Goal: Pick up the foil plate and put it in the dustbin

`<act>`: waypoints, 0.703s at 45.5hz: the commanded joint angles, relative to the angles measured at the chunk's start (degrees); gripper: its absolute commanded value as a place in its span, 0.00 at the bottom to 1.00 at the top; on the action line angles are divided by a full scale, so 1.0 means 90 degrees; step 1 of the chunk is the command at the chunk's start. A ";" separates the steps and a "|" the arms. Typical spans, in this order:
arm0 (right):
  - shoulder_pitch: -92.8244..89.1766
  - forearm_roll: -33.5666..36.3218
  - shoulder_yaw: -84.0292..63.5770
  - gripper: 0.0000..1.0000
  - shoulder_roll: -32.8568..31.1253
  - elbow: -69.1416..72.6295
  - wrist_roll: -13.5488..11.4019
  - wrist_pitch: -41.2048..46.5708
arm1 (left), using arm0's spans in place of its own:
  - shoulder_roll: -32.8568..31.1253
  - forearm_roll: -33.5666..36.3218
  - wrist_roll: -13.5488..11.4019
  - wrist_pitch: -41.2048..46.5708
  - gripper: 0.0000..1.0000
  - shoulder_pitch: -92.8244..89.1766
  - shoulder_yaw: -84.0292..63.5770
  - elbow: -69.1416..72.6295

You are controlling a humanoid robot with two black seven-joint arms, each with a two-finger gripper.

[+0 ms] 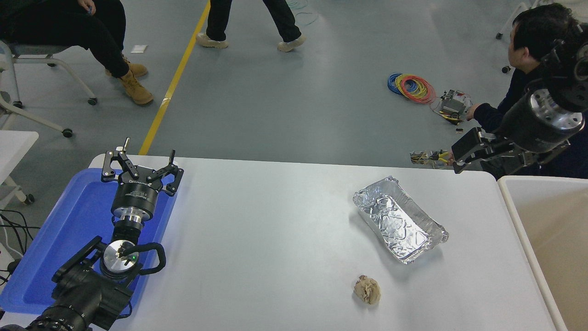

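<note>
The foil plate [398, 219] is a shiny crinkled silver tray lying flat on the white table [275, 220], right of centre, its long side running diagonally. The dustbin [549, 239] with a thick off-white rim and beige inside stands at the table's right edge. My right gripper [457, 158] hangs in the air beyond the table's far right edge, above and to the right of the foil plate, open and empty. My left gripper [140, 163] is parked open over the blue tray at the lower left.
A small crumpled brown paper ball [367, 289] lies in front of the foil plate. A shallow blue tray [59, 239] sits at the table's left edge. A person [528, 78] crouches beyond the far right corner, and others are further back.
</note>
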 commanded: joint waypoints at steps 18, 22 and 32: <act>0.0010 0.0000 0.0029 1.00 0.0014 -0.0016 0.0000 0.0000 | -0.0008 0.0000 -0.0001 0.0003 1.00 -0.0001 -0.0010 0.0000; 0.0010 0.0000 0.0039 1.00 0.0014 -0.0026 0.0000 0.0000 | -0.0008 0.0000 -0.0001 -0.0007 1.00 -0.0001 0.0000 0.0000; -0.0058 0.0000 0.0137 1.00 0.0023 -0.0065 0.0000 0.0000 | 0.0002 0.0000 -0.0001 -0.0007 1.00 -0.0001 0.0000 0.0000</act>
